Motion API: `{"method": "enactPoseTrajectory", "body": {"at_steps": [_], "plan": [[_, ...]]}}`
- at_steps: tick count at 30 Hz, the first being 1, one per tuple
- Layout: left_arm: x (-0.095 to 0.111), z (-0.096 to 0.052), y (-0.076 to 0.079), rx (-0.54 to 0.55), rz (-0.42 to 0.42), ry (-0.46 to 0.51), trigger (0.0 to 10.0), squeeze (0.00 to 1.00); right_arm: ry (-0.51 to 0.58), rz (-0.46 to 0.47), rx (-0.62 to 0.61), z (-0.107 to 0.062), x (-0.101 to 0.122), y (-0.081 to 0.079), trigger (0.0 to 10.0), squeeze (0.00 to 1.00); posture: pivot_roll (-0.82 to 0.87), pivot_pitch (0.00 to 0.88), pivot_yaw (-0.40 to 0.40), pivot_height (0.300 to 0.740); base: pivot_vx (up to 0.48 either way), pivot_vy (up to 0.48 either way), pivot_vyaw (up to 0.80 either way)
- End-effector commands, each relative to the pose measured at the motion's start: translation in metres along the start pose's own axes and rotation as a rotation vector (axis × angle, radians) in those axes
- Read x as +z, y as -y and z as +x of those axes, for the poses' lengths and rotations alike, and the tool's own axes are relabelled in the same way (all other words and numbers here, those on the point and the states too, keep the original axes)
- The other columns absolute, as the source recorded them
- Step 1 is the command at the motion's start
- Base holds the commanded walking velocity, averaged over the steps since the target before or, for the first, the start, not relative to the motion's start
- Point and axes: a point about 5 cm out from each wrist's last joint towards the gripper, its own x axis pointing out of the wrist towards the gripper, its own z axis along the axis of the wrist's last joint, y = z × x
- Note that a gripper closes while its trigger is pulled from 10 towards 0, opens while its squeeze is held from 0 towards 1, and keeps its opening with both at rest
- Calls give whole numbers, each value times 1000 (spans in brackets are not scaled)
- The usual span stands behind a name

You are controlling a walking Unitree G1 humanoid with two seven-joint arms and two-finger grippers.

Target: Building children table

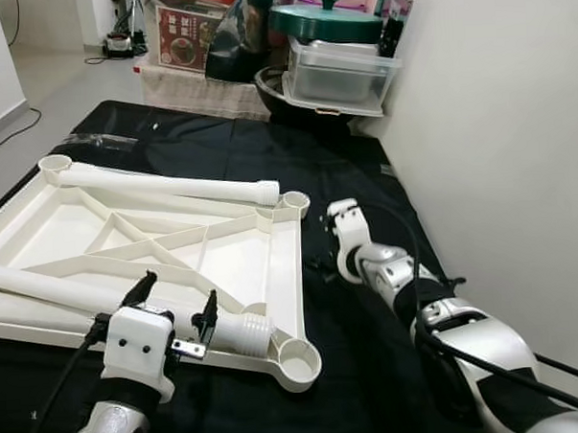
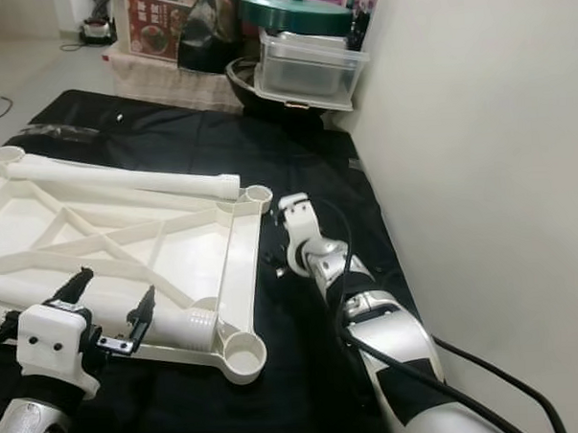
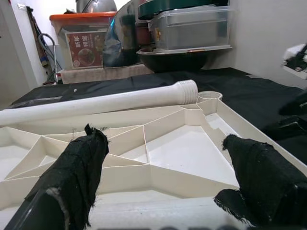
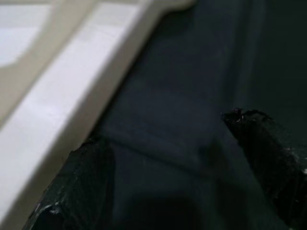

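Tabletop [image 1: 283,265] upside down; near leg [image 1: 101,299] partly behind left hand [image 1: 176,311].

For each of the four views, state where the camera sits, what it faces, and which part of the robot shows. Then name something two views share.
Left eye: on the head, looking down at the tabletop on the black cloth; both arms show.
Right eye: beside it, same scene, slightly shifted.
Left wrist: along the left gripper, open, facing a leg lying across the tabletop.
Right wrist: along the right gripper, open, low over the cloth by the tabletop's edge.
Shared: head views and left wrist show the boxes.
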Motion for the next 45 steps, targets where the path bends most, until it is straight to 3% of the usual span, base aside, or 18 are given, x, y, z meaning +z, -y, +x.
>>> {"method": "enactPoseTrajectory", "body": {"at_steps": [1, 10, 13, 16, 21, 24, 33, 34, 35, 36, 41, 45], "plan": [[-4, 1, 3, -2, -7, -21, 10000, 0, -32, 45, -13, 0, -7, 3, 10000, 0, 192, 0, -196, 740, 0, 0, 0], [-6, 4, 4, 6, -5, -19, 10000, 0, -96, 271, 4, -1, 0, -5, 10000, 0, 187, 0, -197, 740, 0, 0, 0], [-7, 4, 4, 6, -4, -21, 10000, 0, -24, 429, -47, -3, 17, 0, 10000, 0, 188, 0, -196, 740, 0, 0, 0], [-9, 5, 5, 4, -2, -23, 10000, 0, 12, 500, -14, -4, 29, -5, 10000, 0, 186, 0, -193, 740, 0, 0, 0], [-10, 6, 6, -4, 2, -25, 10000, 0, 7, 494, 45, -3, 32, -15, 10000, 0, 186, 0, -193, 740, 0, 0, 0], [-15, 6, 8, -15, 5, -36, 10000, 0, -67, 404, 65, 0, 17, -25, 10000, 0, 183, 0, -188, 740, 0, 0, 0], [-18, 6, 9, -19, 5, -45, 10000, 0, -149, 381, 23, 2, -4, -24, 10000, 0, 182, 0, -188, 740, 0, 0, 0], [-19, 6, 9, -21, 6, -46, 10000, 0, -175, 371, 19, 2, -10, -24, 5529, 0, 182, 0, -189, 740, 0, 0, 0], [-19, 6, 9, -21, 6, -46, 10000, 0, -175, 371, 19, 2, -10, -24, 5529, 0, 182, 0, -189, 740, 0, 0, 0], [-19, 7, 9, -23, 6, -47, 10000, 0, -194, 364, 8, 2, -15, -24, 0, 0, 182, 0, -190, 740, 0, 0, 0], [-19, 7, 10, -23, 8, -47, 10000, 0, -230, 361, -13, 2, -24, -22, 0, 0, 182, 0, -195, 740, 0, 0, 0], [-19, 9, 10, -18, 11, -44, 10000, 0, -252, 252, -6, 3, -31, -24, 0, 0, 179, 0, -200, 740, 0, 0, 0]]}}
